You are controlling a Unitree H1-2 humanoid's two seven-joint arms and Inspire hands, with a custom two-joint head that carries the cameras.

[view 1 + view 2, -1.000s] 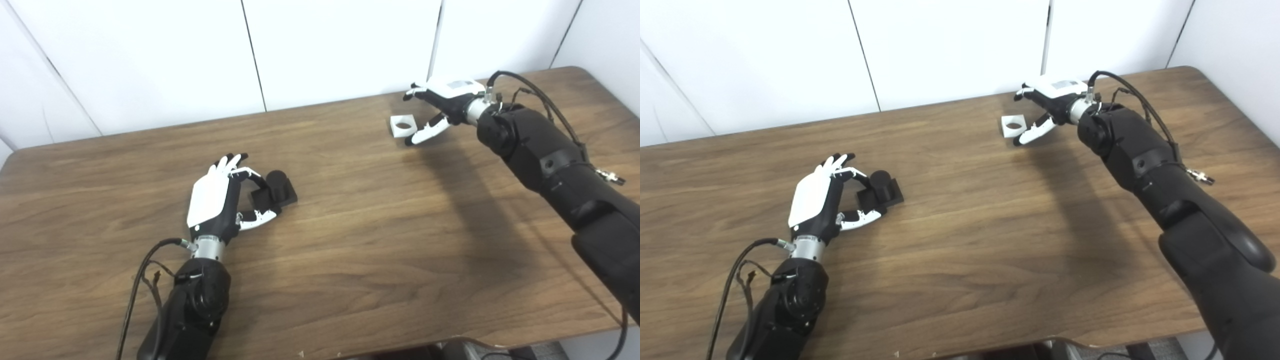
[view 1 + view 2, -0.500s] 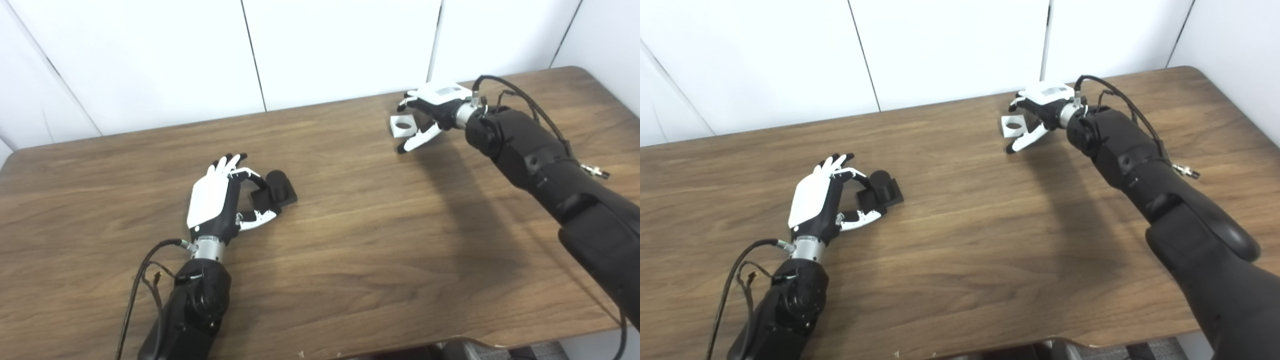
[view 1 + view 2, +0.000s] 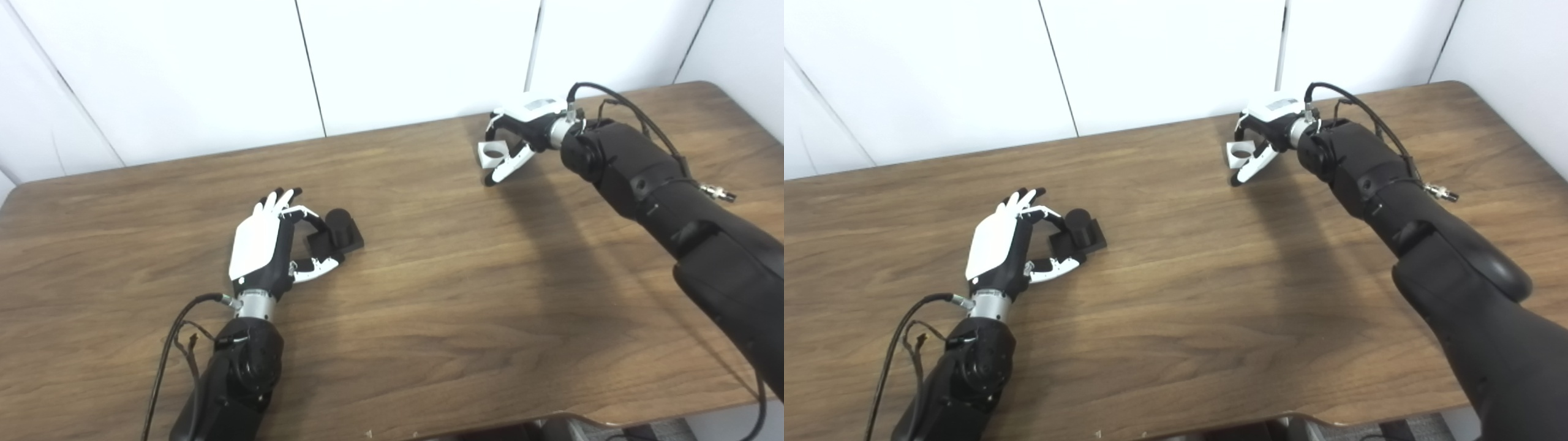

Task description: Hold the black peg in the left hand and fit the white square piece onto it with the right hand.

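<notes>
White square piece (image 3: 492, 154) sits between closing right hand (image 3: 517, 131) fingers (grasp unconfirmed); left hand (image 3: 269, 245) cups black peg (image 3: 339, 231), nothing fitted.

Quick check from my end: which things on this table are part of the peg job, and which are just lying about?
Belongs to the job:
- black peg
- white square piece
- left hand, beside the peg
- right hand, closing around the white piece

Just lying about:
- nothing else on the table

The table (image 3: 429, 294) is brown with dark wood grain. The peg (image 3: 339, 229) is black, the square piece (image 3: 492, 153) white. Both hands, left (image 3: 263, 245) and right (image 3: 520, 131), are white and black.
</notes>
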